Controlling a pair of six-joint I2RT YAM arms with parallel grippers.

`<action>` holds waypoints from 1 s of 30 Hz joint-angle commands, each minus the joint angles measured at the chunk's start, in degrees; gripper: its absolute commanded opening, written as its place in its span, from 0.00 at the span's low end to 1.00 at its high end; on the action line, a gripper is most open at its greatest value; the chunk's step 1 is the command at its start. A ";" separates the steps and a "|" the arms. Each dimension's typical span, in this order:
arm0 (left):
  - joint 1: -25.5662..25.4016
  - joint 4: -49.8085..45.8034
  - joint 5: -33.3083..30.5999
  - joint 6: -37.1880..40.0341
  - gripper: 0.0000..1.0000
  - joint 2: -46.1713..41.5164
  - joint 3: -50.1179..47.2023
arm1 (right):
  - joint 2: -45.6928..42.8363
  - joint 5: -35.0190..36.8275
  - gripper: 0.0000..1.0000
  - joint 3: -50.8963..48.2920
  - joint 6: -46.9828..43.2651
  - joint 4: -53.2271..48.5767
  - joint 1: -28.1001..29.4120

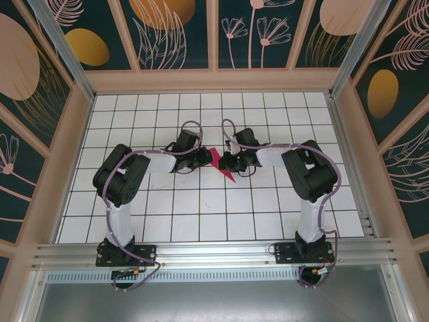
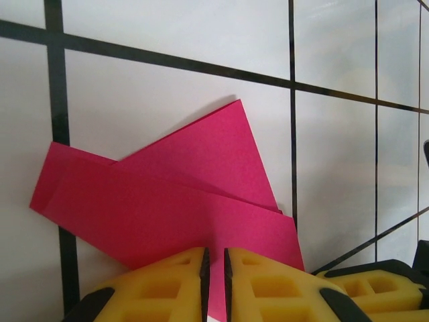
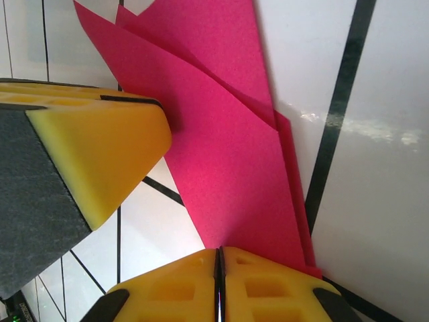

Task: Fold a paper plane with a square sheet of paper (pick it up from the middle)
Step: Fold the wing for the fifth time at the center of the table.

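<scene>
Magenta paper (image 1: 222, 165): folded into overlapping layers, held over the middle of the table (image 1: 201, 221) between the two grippers — one pointed tip sticks out toward the near edge.
Left gripper (image 1: 203, 161): its yellow fingers are pressed together on the paper's edge, a thin strip of magenta showing in the slit between them in the left wrist view (image 2: 214, 258).
Right gripper (image 1: 226, 162): clamped tight on the opposite side of the paper; in the right wrist view (image 3: 220, 255) the sheet runs straight into the closed slit.
Layers: from the left wrist, the paper (image 2: 181, 201) shows a triangular flap behind a long front panel; from the right wrist, the paper (image 3: 228, 154) fans into stacked edges.
Grippers together: a left finger (image 3: 100, 154) sits just beside the paper in the right wrist view.
Table: white tiles with dark lines.
Contact with tiles: cannot tell — a shadow lies behind the paper.
</scene>
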 commanded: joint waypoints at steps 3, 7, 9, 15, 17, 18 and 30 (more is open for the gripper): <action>0.13 -3.73 -7.21 0.78 0.17 1.75 1.28 | 1.98 2.84 0.12 0.89 -1.02 -4.54 -0.38; 0.61 -5.27 -11.45 0.71 0.17 2.01 1.24 | 2.22 3.72 0.11 -0.03 -1.19 -5.14 -0.55; 1.14 -5.33 -12.73 0.51 0.17 2.06 0.96 | 2.30 4.08 0.12 -0.91 -1.28 -5.23 -0.79; 4.07 -3.73 -14.32 0.25 0.17 1.53 -0.81 | 2.30 4.34 0.11 -3.25 -1.53 -4.75 -1.40; 5.15 -3.19 -14.33 0.34 0.17 1.67 -1.16 | 2.44 4.27 0.11 -3.80 -1.54 -4.59 -1.42; 5.61 -3.05 -14.23 0.41 0.17 1.80 -1.22 | 2.61 4.26 0.11 -3.91 -1.54 -4.50 -1.41; 7.87 -3.63 -14.80 1.70 0.17 3.02 -1.23 | 2.90 3.69 0.11 -3.95 -1.37 -4.32 -1.43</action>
